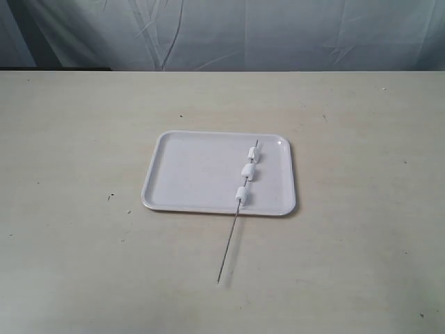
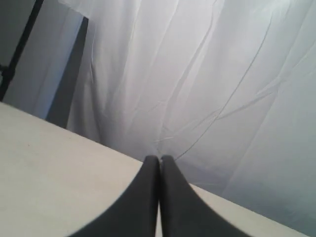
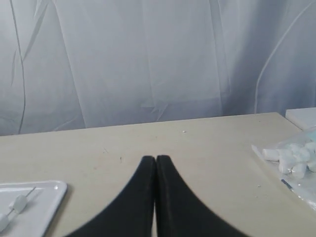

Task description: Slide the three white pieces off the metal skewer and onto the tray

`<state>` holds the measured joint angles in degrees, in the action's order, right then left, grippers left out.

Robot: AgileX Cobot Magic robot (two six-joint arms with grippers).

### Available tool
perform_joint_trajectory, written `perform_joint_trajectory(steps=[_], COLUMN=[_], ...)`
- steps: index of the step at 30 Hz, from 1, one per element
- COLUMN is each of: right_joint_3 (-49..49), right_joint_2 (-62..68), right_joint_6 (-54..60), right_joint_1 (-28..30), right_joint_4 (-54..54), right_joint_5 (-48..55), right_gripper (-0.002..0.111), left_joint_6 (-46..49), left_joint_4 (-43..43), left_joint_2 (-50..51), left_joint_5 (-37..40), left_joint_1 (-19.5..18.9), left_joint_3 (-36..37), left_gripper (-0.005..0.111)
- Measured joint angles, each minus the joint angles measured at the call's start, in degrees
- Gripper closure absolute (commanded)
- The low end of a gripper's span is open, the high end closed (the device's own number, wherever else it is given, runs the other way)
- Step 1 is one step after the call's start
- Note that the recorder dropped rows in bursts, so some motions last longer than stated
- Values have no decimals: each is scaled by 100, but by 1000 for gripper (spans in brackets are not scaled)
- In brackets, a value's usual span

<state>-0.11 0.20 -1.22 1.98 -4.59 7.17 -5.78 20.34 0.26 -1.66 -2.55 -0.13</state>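
Arms outside exterior view. Left jaws pressed together, empty. Tray [image 1: 195, 170] on surface [image 1: 83, 139]. Metal skewer [image 1: 228, 250] lies across tray's right part, bare end past tray rim onto surface. Three white pieces [image 1: 248, 172] threaded, spaced apart, all over tray. Right jaws pressed together, empty. Clear bag [image 3: 291, 158] of white chunks well apart from tray, cut off.

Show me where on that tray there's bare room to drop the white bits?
The tray is bare across its whole left part, from the left rim to the skewer. It is crowded on the right: the three pieces line the skewer, leaving only a thin strip before the right rim. The table left of the tray is bare too.
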Motion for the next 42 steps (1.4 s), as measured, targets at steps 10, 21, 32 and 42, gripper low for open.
perform_joint_trajectory(steps=[10,21,32,42], right_joint_3=[0,0,0,-342], right_joint_2=[0,0,0,116], right_joint_6=[0,-11,-11,2475], right_joint_1=[0,0,0,0], right_joint_4=[-1070,-1607,-2747,-5278], right_joint_5=[-150,5,287,1350], right_gripper=[109,109,109,109], left_joint_6=[668,2594,3770,5800], left_joint_4=[1871,2129,2531,4815], left_joint_2=[0,1512,4771,6796], left_joint_5=[1038,2582,4365,5178], left_joint_1=[259,536,536,536], left_joint_3=[-132,-1939,-3160,-3214], left_gripper=[107,107,107,81])
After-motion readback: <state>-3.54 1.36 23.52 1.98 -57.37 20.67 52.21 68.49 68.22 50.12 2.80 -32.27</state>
